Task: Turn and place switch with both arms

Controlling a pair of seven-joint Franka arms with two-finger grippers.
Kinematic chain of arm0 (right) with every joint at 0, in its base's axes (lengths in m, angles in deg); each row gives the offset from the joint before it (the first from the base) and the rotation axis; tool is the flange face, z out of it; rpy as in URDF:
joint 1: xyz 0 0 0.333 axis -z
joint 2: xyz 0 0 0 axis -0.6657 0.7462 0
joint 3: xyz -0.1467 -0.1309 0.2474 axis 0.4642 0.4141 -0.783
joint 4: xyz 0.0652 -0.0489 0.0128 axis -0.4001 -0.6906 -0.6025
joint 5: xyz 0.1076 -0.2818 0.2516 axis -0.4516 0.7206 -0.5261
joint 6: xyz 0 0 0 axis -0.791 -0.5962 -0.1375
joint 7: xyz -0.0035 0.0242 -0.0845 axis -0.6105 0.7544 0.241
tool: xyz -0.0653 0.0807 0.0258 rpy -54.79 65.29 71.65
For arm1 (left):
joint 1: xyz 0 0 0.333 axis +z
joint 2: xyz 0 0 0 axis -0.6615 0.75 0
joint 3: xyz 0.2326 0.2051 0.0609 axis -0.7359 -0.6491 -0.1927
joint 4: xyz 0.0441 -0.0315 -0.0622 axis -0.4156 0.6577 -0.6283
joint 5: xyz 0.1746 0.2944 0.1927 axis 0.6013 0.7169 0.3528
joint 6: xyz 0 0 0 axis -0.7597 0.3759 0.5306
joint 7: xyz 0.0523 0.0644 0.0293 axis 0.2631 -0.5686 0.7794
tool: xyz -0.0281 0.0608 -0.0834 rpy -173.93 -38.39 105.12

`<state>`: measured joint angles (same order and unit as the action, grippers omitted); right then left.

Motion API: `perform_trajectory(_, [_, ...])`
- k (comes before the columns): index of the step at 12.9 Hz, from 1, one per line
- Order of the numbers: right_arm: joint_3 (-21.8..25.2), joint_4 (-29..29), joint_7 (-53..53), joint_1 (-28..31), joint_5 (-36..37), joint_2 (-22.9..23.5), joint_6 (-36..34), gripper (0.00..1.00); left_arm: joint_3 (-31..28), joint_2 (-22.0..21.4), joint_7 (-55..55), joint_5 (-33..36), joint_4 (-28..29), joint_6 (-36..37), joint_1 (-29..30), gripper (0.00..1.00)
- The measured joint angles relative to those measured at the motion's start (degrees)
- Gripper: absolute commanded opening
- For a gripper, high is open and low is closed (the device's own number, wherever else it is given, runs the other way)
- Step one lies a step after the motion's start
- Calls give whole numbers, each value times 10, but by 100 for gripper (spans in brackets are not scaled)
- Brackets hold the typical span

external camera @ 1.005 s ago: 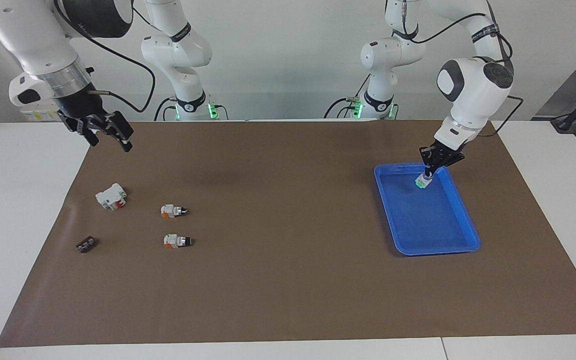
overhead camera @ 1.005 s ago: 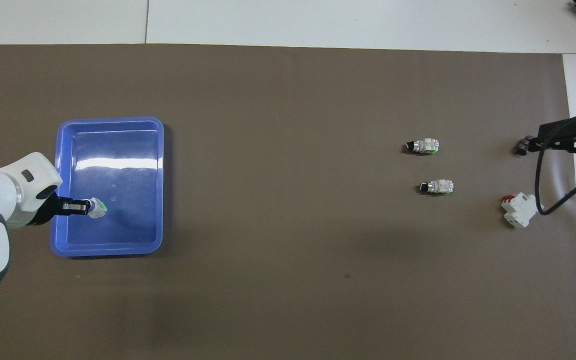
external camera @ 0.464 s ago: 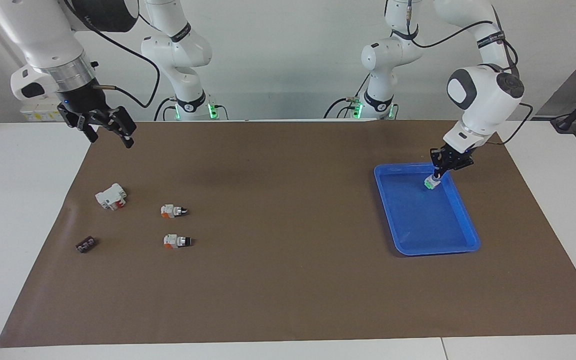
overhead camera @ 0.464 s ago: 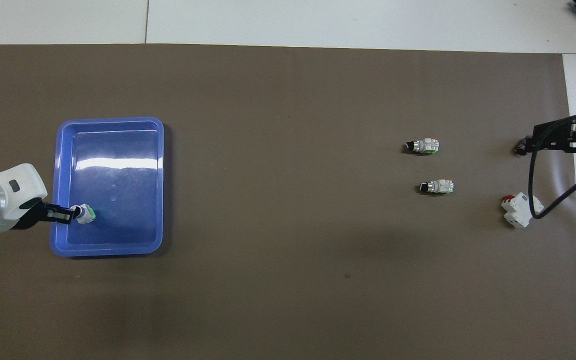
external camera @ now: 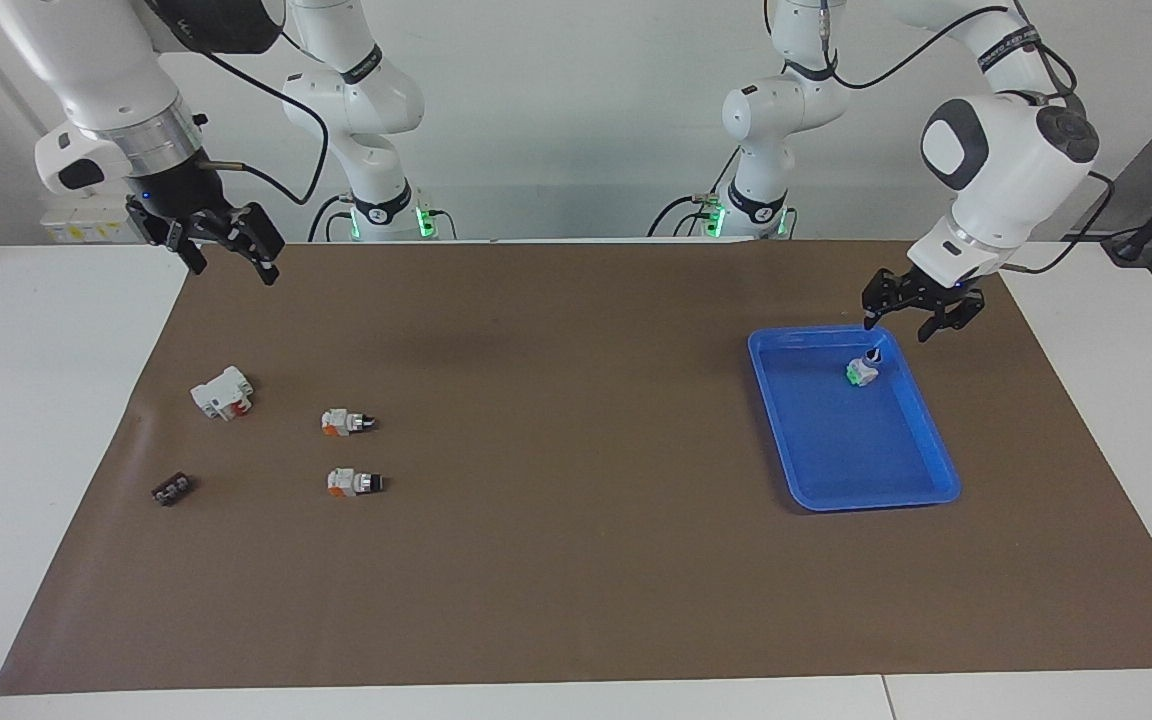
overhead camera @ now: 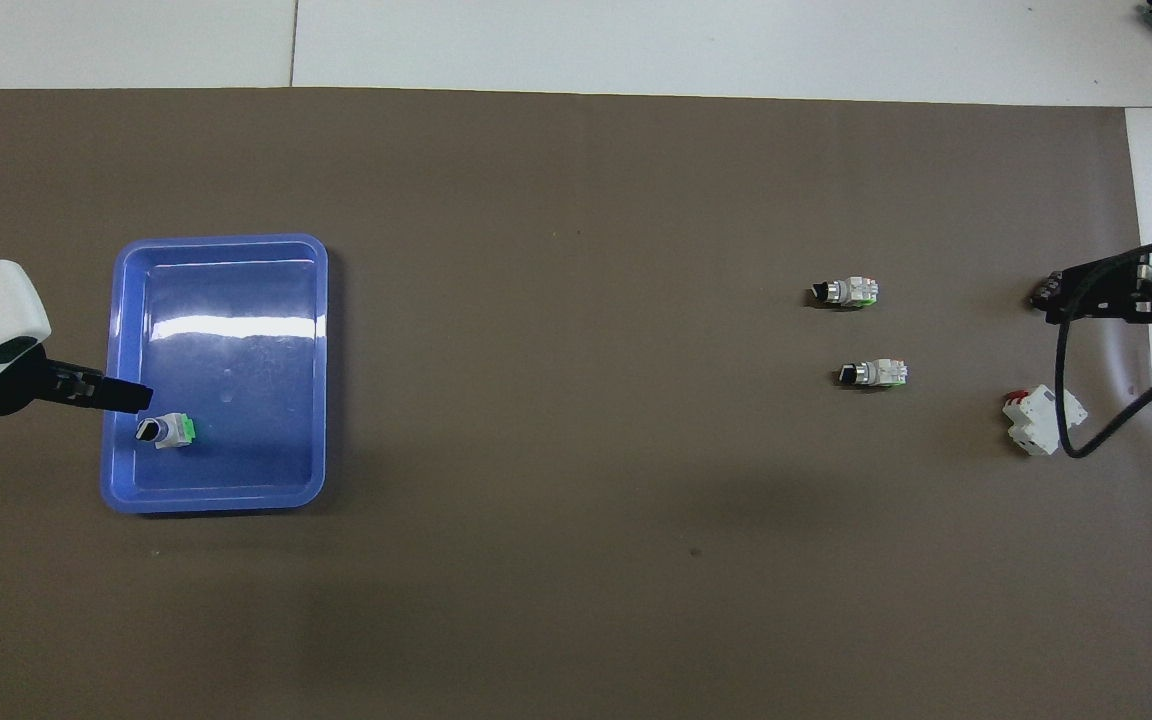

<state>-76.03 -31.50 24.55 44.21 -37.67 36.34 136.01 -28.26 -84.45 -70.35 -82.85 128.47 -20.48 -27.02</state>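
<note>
Now your left claw (external camera: 921, 320) hangs with its fingers spread apart and empty over the rim of the blue tray (external camera: 936, 440) at the edge toward the left arm's end of the tabletop. One switch (external camera: 864, 370) sits in the tray just under and a little away from that claw, toward the tray's middle. It lies on its side, black knob tip pointing back toward the claw, green face pointing the other way. That one looks placed.

Your right claw (external camera: 226, 235) is open too, and empty, raised above the mat's edge at the right arm's end of the tabletop. Two more switches lie on the brown mat below it and farther from the robots: the nearer switch (external camera: 347, 422) and the farther switch (external camera: 354, 483). Both lie on their sides, long axes running along the tabletop's length, black knobs pointing toward the left arm's end and orange blocks toward the right arm's end. The right arm is plainly the closer one, so you would reach down and outward with it, probably closing across the short white body.

The switches are small, hard plastic with blocky bodies and round knobs; the mat is matte and flat, and the tray is glossy with a raised lip.
</note>
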Motion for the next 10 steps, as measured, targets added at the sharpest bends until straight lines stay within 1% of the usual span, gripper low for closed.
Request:
perform_trajectory(1, [4, -3, 0, -3, 0, -6, -10, 100, 1, 1, 29, 6, -26, 28, -11, 89])
perform_trajectory(3, [34, -16, -1, -26, 0, -19, -17, 100, 2, 2, 106, 28, -72, 78, -46, 89])
perform_trajectory(6, [52, -20, -26, -36, 1, -27, -17, 100, 6, 3, 204, 35, -114, 125, -109, 89])
perform_trajectory(8, [53, -20, -29, -36, 4, -27, -17, 100, 7, 8, 232, 35, -150, 168, -132, 89])
perform_trajectory(10, [47, -20, -31, -40, 36, -27, -16, 100, 6, 28, 237, 35, -222, 247, -135, 90])
